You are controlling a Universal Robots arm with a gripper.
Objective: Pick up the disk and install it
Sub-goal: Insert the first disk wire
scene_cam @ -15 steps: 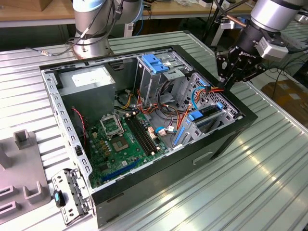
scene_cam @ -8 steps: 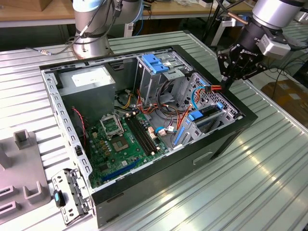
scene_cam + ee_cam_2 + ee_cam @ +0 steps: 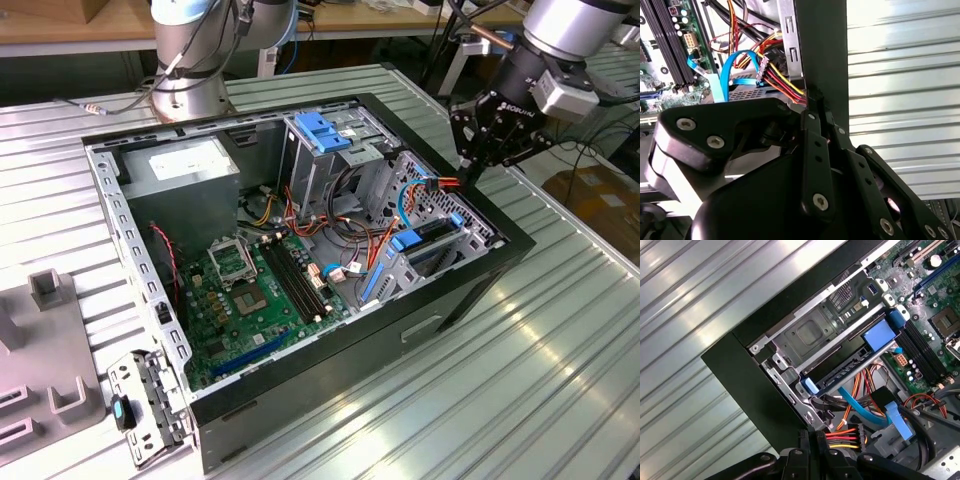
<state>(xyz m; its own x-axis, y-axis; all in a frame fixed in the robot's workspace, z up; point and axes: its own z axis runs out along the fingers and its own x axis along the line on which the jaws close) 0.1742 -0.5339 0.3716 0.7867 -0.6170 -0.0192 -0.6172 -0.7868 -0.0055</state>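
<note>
Exterior view, its left to its right:
- Grey blocky fixture [image 3: 50, 290] on the ribbed metal tabletop [image 3: 560, 350], clear of the work.
- Open black computer case [image 3: 330, 370] lying flat. Inside it: grey metal power-supply box [image 3: 190, 165], green motherboard [image 3: 250, 290], then the grey metal cage with a blue plastic latch [image 3: 320, 130].
- Flat silver hard drive in a blue plastic frame, the disk [image 3: 432, 232]: looks seated in the lower bay at the case's corner on the exterior view's right. In the first wrist view, its blue rail [image 3: 840, 375] runs between the bay plates. The label isn't visible.
- Black pincer [image 3: 468, 180] is over that same corner, tips down by the red/yellow/black power plug [image 3: 445, 183].

Pincer state: in both wrist views the fingers [image 3: 812, 130] are drawn together, with almost no gap. The tips sit right against the plug's wires. They're pinching the wires, and the disk isn't in them.

Handling judgement:
- The disk is rigid and dense for its size. The bare metal faces are slick, and it's shock-sensitive, so no dropping or levering.
- Grip across the long edges on the plastic frame, not on the label face or the connector end.
- Keep it square to the bay, since the rails will bind if it's skewed.
</note>
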